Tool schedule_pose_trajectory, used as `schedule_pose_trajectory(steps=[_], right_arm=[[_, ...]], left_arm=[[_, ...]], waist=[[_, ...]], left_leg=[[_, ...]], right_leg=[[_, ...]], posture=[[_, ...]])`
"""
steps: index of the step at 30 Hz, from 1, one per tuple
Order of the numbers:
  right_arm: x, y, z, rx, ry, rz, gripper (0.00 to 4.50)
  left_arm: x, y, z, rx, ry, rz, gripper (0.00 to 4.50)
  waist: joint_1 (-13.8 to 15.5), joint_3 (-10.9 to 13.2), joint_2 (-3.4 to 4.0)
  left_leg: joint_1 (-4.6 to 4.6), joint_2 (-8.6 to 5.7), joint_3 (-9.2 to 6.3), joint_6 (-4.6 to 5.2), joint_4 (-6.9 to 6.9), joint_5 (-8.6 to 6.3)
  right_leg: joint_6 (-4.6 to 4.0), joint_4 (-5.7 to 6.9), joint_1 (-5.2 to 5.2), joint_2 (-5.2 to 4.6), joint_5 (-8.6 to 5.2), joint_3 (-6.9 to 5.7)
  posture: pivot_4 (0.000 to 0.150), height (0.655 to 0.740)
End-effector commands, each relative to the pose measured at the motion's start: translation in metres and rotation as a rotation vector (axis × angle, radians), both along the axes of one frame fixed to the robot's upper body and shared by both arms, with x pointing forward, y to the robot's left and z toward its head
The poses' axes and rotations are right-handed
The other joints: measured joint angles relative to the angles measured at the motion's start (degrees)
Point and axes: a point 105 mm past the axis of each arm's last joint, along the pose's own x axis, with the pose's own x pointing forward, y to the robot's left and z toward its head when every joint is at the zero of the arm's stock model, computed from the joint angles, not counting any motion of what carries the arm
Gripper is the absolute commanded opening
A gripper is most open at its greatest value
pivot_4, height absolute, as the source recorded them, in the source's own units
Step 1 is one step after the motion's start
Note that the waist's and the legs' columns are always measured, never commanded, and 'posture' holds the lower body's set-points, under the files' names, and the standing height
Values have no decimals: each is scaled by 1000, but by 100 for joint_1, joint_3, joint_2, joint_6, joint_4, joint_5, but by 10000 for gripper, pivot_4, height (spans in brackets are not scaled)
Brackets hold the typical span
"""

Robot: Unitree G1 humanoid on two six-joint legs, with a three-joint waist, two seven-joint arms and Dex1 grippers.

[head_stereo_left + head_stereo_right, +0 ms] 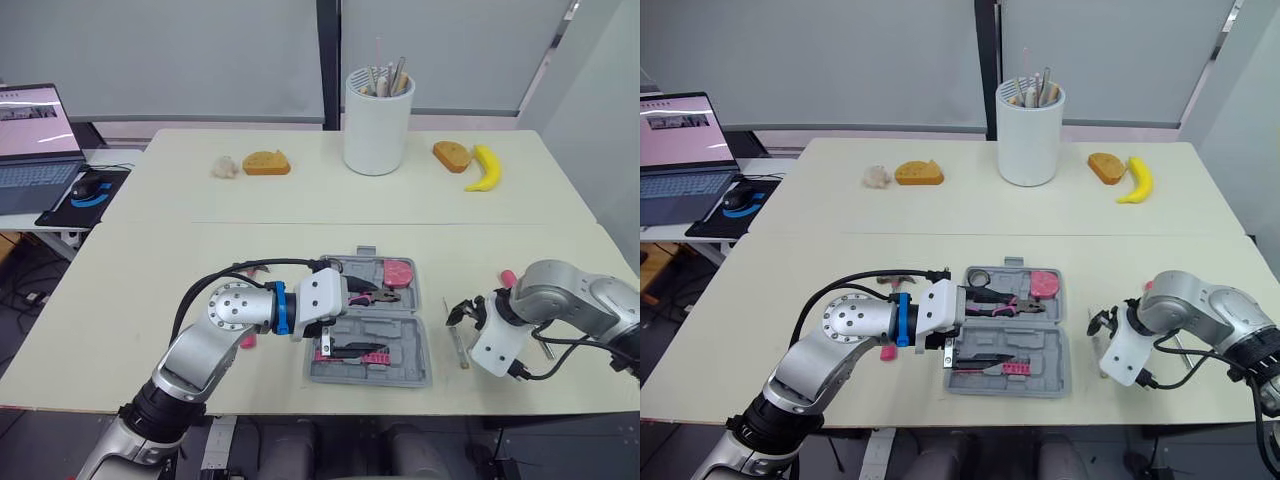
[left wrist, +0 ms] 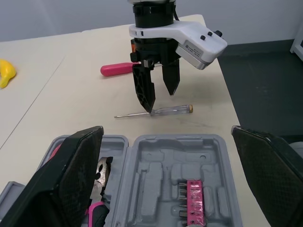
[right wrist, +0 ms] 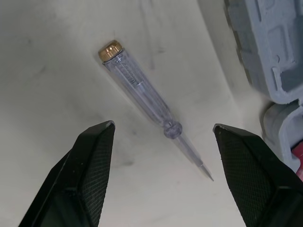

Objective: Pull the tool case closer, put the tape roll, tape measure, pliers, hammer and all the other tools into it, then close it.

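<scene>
Now, with the right gripper (image 3: 162, 130) spread wide and empty above the tester screwdriver (image 3: 142, 97) — flat on the table (image 1: 200, 260), just beside the open tool case (image 1: 400, 350) — turn the wrist a little to square the fingers to the diagonal shaft. Lower straight down and close on the clear handle, not the thin blade. Lift above the case rim before crossing. Mind the left gripper (image 2: 165, 130) — likewise open, holding nothing, over the case near the pliers (image 1: 375, 296).

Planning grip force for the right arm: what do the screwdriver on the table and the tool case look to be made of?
The screwdriver: clear, glossy handle, likely plastic, see-through; brass-coloured, metal-looking end cap; thin shaft, probably metal. The tool case: matt grey, moulded recesses, likely plastic.
</scene>
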Motion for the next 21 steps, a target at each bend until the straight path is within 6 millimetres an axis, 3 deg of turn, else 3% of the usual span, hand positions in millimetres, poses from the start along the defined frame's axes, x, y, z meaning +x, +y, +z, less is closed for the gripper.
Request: schedule_pose_trajectory(steps=[1, 5, 19, 21], right_arm=[[2, 1, 2, -31, -11, 29, 31318], [5, 1, -1, -58, -21, 35, 21563], [12, 11, -8, -96, -34, 100, 21563], [12, 12, -9, -95, -34, 94, 17933]], left_arm=[[-4, -3, 7, -5, -32, -13, 45000], [-4, -3, 7, -4, -30, -8, 45000], [-4, -3, 8, 4, -24, -9, 45000], [-4, -3, 8, 5, -24, -8, 45000]], waist=[[3, 0, 0], [5, 0, 0], [-3, 0, 0], [-5, 0, 0]], left_leg=[[0, -1, 1, 0, 0, 0], [0, -3, 2, -11, 0, 7], [0, -2, 0, -19, 0, 12], [0, -2, -1, -20, 0, 12]], right_leg=[[0, 0, -1, 0, 0, 0], [0, 0, -1, -1, 0, 2], [-1, 3, -5, 2, 0, 4], [-1, 4, -6, 2, 0, 4]], posture=[[1500, 7400], [1500, 7400], [1500, 7400], [1500, 7400]])
